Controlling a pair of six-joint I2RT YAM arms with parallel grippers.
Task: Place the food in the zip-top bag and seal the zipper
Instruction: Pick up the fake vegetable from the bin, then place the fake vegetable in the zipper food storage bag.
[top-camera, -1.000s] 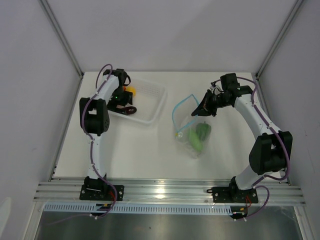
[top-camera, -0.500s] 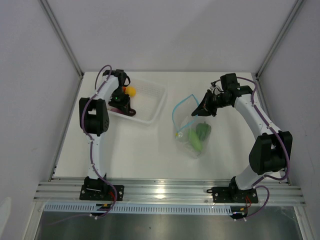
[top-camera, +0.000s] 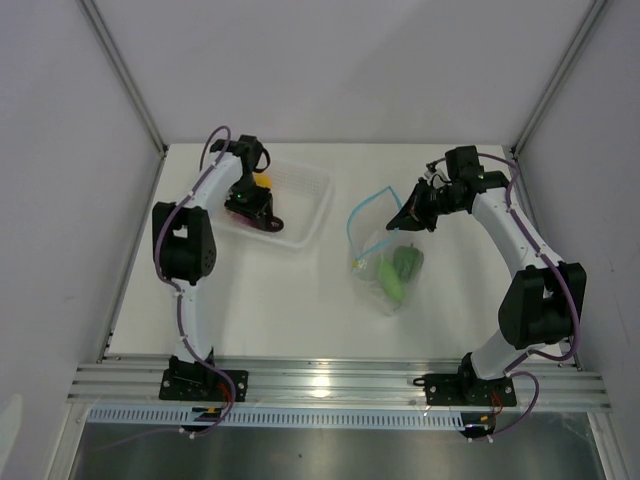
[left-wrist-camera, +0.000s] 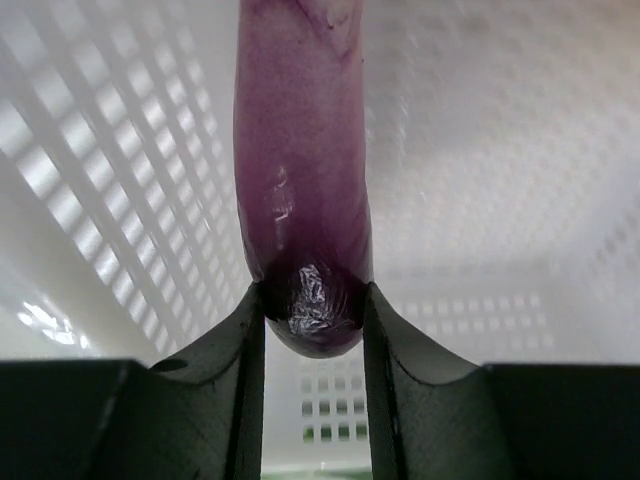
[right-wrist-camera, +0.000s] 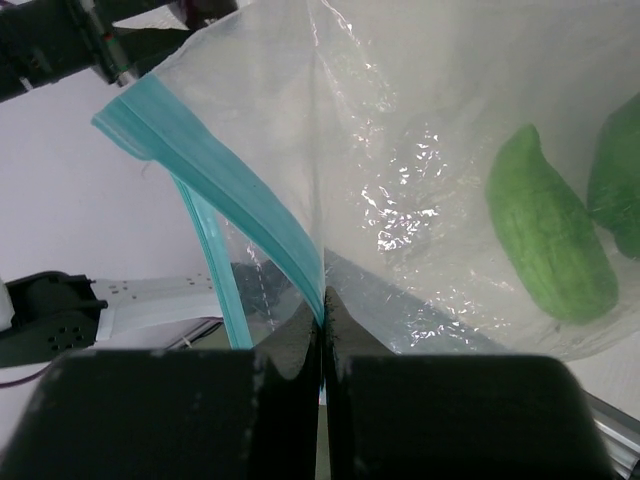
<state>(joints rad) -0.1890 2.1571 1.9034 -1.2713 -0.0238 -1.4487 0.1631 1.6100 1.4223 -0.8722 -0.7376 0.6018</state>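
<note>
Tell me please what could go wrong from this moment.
1. The left tool grips the smooth purple eggplant only at its tip, so it may slip out.
2. The right tool pinches just a thin edge of the teal zipper strip; the mouth of the clear floppy plastic bag could fall shut.

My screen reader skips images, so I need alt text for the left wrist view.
The left pincer grips the dark end of a purple eggplant between its two black fingers, with the white perforated tray behind it.

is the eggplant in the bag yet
No, the purple eggplant is clamped between the left fingers over the perforated tray.
</note>
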